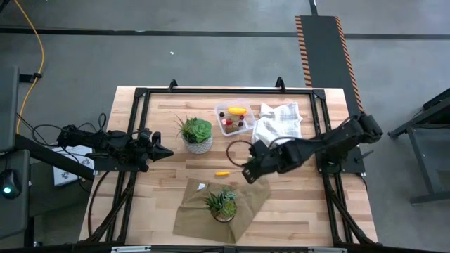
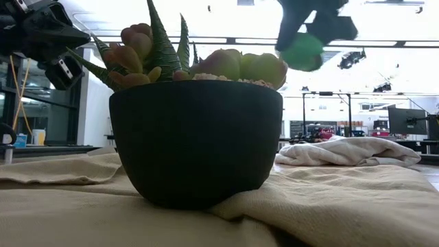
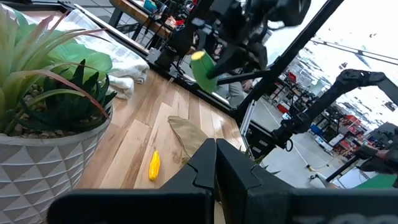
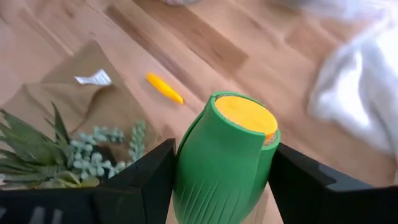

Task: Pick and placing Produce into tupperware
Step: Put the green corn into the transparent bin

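Right wrist view shows the right hand (image 4: 219, 163) pinching the green corn husk piece (image 4: 221, 155) aloft over the counter (image 1: 295, 197), ready for carrying to the tupperware (image 1: 234, 119), while the left hand (image 1: 163, 150) waits pressed together at the left.

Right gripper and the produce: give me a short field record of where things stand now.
right gripper: shut on green piece, held above the table
left gripper: shut, empty, waiting at the table's left side
tupperware: far side of the table, holds a yellow piece and red berries
loose produce: one yellow piece on bare wood beside the brown cloth
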`<action>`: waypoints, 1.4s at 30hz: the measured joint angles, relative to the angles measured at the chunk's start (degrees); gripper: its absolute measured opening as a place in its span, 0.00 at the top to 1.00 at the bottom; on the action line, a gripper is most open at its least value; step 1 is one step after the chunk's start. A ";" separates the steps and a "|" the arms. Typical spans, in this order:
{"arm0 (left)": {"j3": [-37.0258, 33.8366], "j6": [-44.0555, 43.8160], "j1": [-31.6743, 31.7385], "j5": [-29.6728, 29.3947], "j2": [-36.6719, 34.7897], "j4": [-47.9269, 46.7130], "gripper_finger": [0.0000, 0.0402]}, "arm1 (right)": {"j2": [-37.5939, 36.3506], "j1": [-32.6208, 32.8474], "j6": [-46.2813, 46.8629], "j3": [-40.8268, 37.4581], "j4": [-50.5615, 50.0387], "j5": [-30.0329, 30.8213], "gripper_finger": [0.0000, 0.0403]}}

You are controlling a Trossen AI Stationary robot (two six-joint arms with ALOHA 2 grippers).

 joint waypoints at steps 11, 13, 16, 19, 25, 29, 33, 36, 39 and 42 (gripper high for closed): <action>0.00 0.00 0.01 0.00 0.01 0.00 1.00 | -0.31 -12.43 -22.96 0.00 10.24 -4.89 0.48; 0.00 0.00 -0.01 0.00 0.01 0.00 1.00 | -0.31 -15.81 -26.66 0.00 10.87 -6.79 0.48; 0.00 0.00 -0.01 0.00 -0.01 0.01 1.00 | 0.01 -21.19 -31.70 0.00 11.54 -9.25 0.48; 0.00 0.00 0.01 0.00 0.01 0.00 1.00 | 0.18 -26.41 -36.59 0.00 12.02 -12.35 0.48; -0.01 0.00 -0.01 0.00 -0.01 0.00 1.00 | 1.82 -34.61 -41.40 0.00 16.00 -19.27 0.48; -0.02 0.00 -0.01 0.00 0.00 -0.01 1.00 | 4.46 -38.53 -42.41 0.00 18.59 -22.68 0.48; -0.02 0.00 -0.01 0.00 -0.01 0.00 1.00 | 7.36 -41.58 -42.27 0.00 21.34 -26.56 0.48; -0.02 0.00 -0.01 0.00 0.01 -0.03 1.00 | 9.27 -42.98 -43.11 0.02 23.43 -27.50 0.48; -0.02 0.00 -0.01 0.00 0.00 -0.03 1.00 | 10.74 -44.23 -43.51 0.04 25.36 -28.78 0.48; -0.02 0.00 0.01 0.00 0.01 -0.02 1.00 | 11.95 -45.09 -43.75 0.04 25.84 -29.39 0.48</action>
